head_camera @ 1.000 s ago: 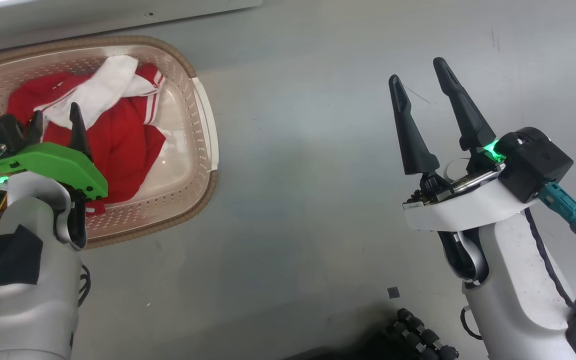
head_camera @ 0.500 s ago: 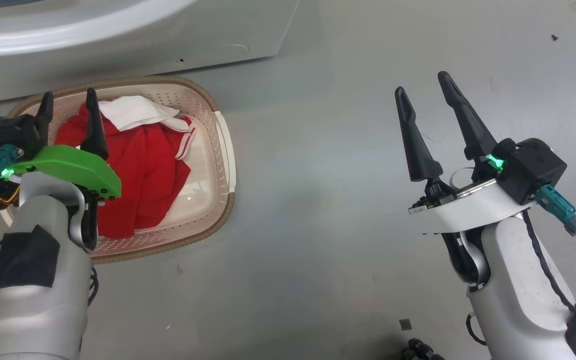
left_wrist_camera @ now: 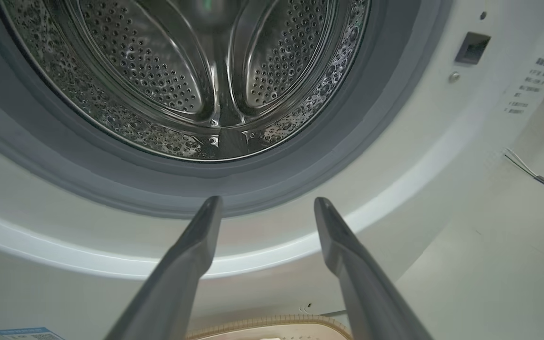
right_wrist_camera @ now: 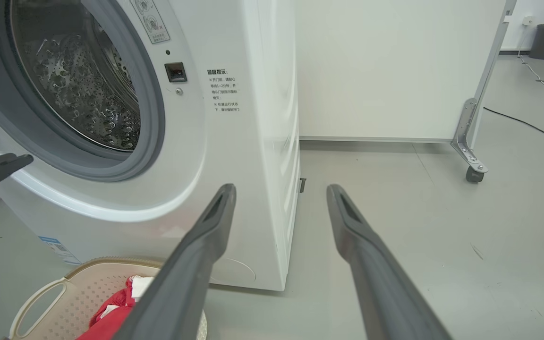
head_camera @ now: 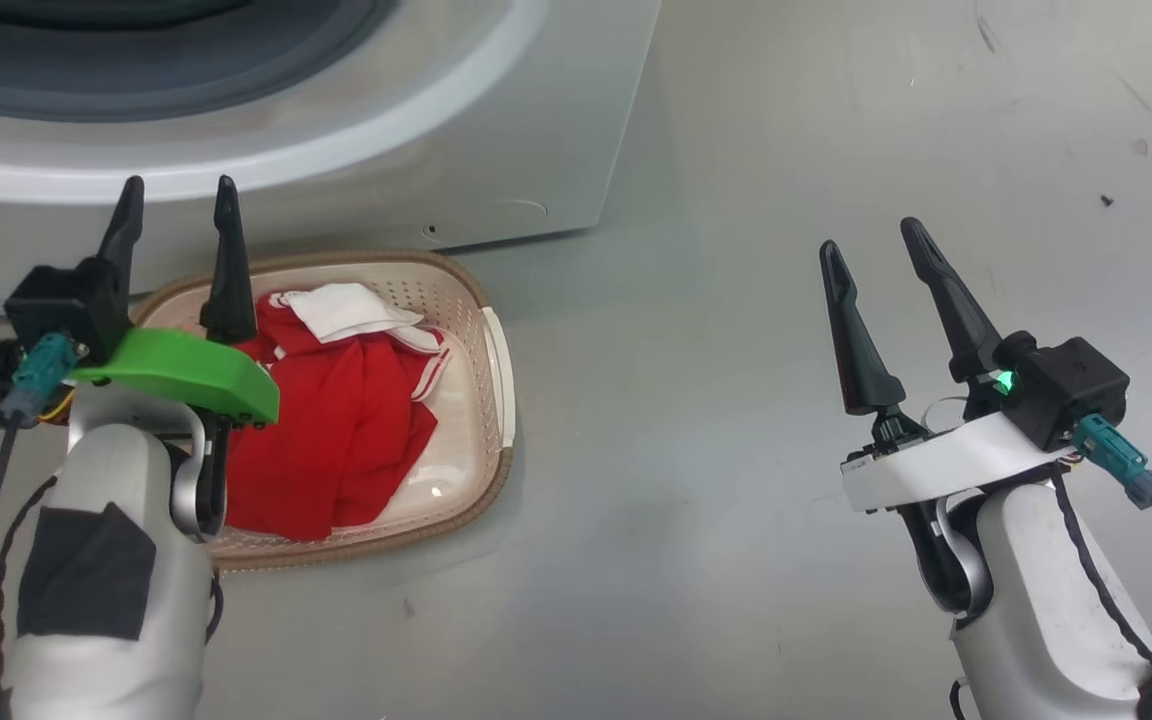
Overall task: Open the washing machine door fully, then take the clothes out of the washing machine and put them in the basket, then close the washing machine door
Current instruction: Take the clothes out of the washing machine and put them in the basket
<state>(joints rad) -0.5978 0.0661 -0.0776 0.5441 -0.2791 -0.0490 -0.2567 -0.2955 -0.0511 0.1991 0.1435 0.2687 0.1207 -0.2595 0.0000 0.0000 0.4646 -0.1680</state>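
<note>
Left gripper [head_camera: 176, 190] wide open, empty, near basket [head_camera: 496, 400] rim, facing washing machine [head_camera: 536, 120]. Right gripper [head_camera: 870, 240] wide open, empty, over floor [head_camera: 686, 450]. Clothes [head_camera: 336, 450] heaped inside basket: soft, light, limp; any bunched fold would take a pinch. Drum [left_wrist_camera: 196, 71] looks empty. Door closing likely next: rigid, hinged, push not pinch

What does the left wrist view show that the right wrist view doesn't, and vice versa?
Left wrist: a head-on look into the drum, down to its raised ribs. Right wrist: the clothes in the basket, and a wheeled panel past the washing machine. Both: the grey ring, the latch slot and the basket's brown rim.
</note>
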